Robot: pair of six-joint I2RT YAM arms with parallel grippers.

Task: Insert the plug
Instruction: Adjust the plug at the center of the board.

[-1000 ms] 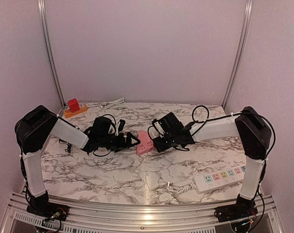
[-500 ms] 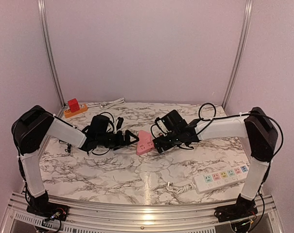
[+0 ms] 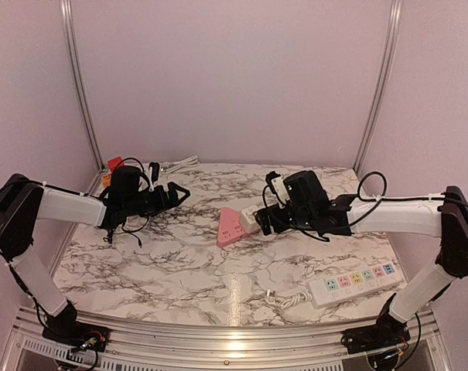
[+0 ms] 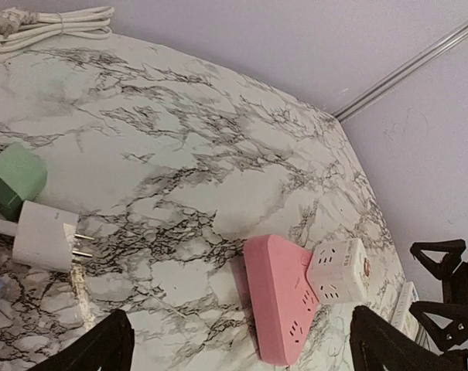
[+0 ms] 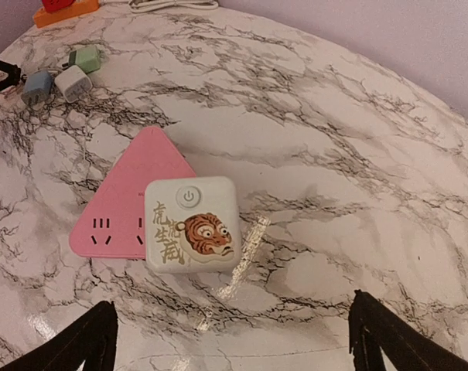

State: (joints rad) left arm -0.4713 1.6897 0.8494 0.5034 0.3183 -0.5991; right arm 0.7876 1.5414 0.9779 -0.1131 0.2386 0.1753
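The plug, a white cube point(image 5: 191, 224) with a tiger picture and a power button on top, sits on the right corner of the pink triangular power strip point(image 5: 117, 209). Its prongs are hidden. In the top view the cube point(image 3: 253, 218) and pink strip point(image 3: 230, 228) lie mid-table. My right gripper point(image 5: 232, 305) hangs open just right of the cube point(image 3: 266, 211), touching nothing. My left gripper point(image 3: 175, 193) is open, back at the left, well away from the strip point(image 4: 284, 297) and the cube point(image 4: 338, 270), with nothing between its fingers point(image 4: 110, 344).
A white power strip with coloured sockets point(image 3: 357, 282) lies at the front right, its cord trailing left. Small green point(image 5: 85, 58), blue point(image 5: 36, 86) and white point(image 5: 73, 81) chargers lie at the back left. An orange strip point(image 3: 108, 176) and a coiled white cable point(image 3: 179, 164) lie along the back.
My right gripper opened, let go of the cube and drew back to the right. The left arm pulled away to the back left. The cube stays on the pink strip.
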